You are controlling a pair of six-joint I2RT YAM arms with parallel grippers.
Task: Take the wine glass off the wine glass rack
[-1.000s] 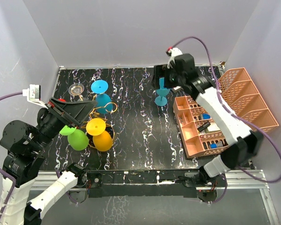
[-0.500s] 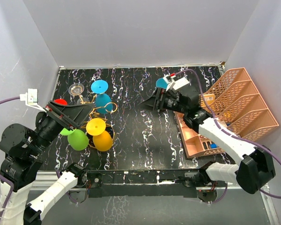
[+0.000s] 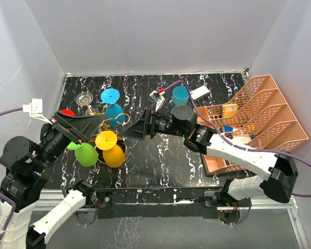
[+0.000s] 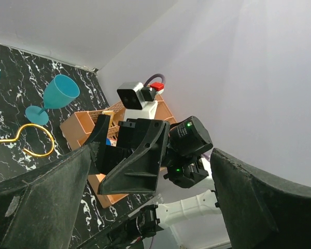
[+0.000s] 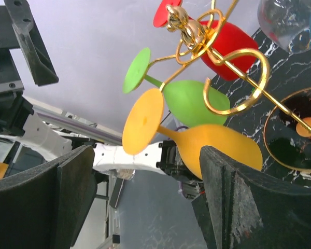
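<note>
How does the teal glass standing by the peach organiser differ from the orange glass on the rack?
The teal glass stands upright on the table, clear of the gold rack; the orange glass hangs bowl-down from that rack. The teal one lies behind the right hand; the orange one is straight ahead of it. Both are opaque stemmed glasses.

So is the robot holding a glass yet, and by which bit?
No, nothing is held. The right pincer is open and empty, pointing at the yellow glass on the wine glass rack. The left pincer is open and empty too.
</note>
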